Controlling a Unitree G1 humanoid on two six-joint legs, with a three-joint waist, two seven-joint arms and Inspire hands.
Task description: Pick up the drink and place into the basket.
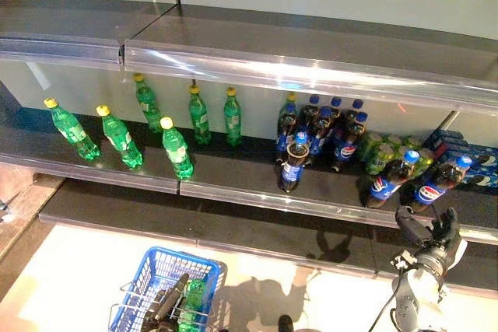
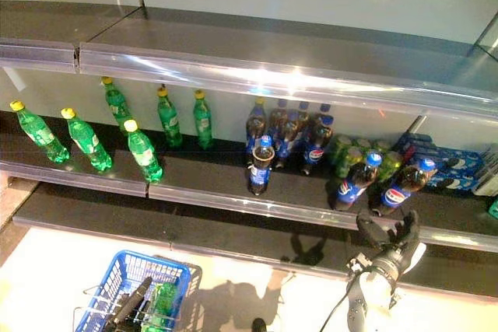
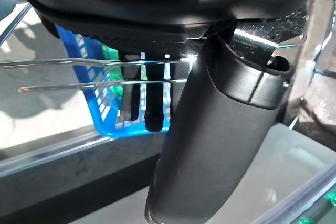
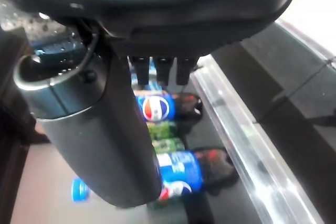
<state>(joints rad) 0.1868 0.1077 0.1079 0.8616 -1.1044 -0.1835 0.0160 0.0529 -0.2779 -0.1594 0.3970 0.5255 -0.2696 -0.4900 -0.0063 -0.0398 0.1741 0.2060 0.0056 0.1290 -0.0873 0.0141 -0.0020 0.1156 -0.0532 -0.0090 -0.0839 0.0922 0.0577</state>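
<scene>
On the middle shelf [image 1: 233, 180] stand seven green bottles with yellow caps [image 1: 177, 148]. Right of six of them on that shelf is a cluster of dark cola bottles with blue caps [image 1: 293, 162]; about ten show, though those at the back overlap. One blue basket [image 1: 159, 270] hangs from the left hand above the floor, with one green bottle [image 1: 192, 298] inside.

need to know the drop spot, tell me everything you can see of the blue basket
The basket is blue plastic with open lattice walls and thin metal wire handles. It sits low at the robot's left, in front of the shelves, over the pale floor. A green bottle already lies inside it. The left hand is at its handles, and the left wrist view shows the fingers curled round the wires, so the hand appears to carry it. Its underside is out of view.
</scene>
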